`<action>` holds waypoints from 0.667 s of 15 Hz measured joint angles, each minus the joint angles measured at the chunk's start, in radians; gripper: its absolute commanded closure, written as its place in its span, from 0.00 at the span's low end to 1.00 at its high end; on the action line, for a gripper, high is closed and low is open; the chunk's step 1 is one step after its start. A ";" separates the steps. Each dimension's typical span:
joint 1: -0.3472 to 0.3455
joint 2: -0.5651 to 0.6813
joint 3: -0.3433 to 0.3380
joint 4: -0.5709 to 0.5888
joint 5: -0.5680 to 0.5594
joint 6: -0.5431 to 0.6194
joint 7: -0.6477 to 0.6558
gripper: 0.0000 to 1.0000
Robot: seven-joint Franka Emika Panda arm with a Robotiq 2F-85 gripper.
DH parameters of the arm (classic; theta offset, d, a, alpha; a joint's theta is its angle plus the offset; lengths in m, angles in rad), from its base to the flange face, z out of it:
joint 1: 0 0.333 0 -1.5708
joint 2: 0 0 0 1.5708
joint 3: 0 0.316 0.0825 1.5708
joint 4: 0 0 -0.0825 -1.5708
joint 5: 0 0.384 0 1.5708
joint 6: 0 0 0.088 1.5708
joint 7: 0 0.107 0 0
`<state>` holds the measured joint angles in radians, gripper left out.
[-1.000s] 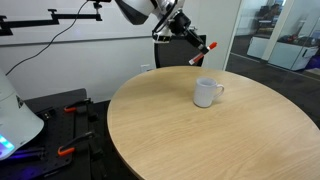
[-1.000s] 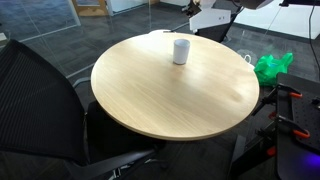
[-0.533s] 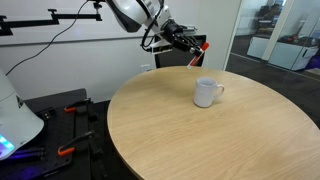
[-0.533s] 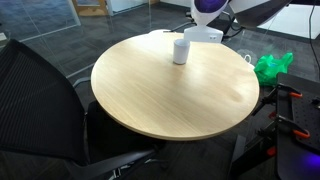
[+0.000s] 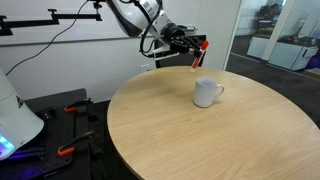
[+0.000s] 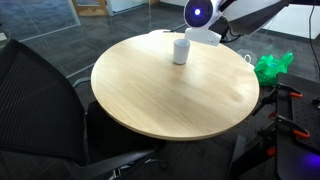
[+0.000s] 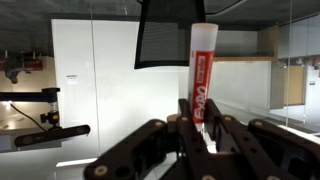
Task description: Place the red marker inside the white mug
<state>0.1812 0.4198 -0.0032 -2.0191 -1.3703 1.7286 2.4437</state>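
The white mug [image 5: 207,92] stands upright on the round wooden table [image 5: 200,135], handle to the right; it also shows in an exterior view [image 6: 181,50]. My gripper [image 5: 193,47] hangs in the air above and to the left of the mug, shut on the red marker [image 5: 201,46], whose red end sticks out past the fingers. In the wrist view the gripper [image 7: 202,118] clamps the red marker [image 7: 200,75], which stands up between the fingers with its whitish upper part free. The mug is out of the wrist view.
A glass wall [image 5: 270,40] stands behind the table. A black office chair [image 6: 40,100] sits at the table's near side. A green bag [image 6: 272,67] lies on the floor. Black equipment with red clamps [image 5: 65,120] is beside the table.
The arm has swung and turned at the wrist, carrying the marker slightly left and down. The gripper stays shut on the marker. The mug has not moved.
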 measured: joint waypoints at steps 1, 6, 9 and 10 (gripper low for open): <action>-0.010 0.015 0.005 0.011 -0.002 0.005 0.000 0.95; -0.048 0.084 0.020 0.064 -0.041 0.066 0.000 0.95; -0.053 0.109 0.021 0.087 -0.073 0.087 0.000 0.95; -0.054 0.116 0.022 0.093 -0.083 0.093 0.000 0.95</action>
<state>0.1273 0.5360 0.0183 -1.9259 -1.4533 1.8219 2.4436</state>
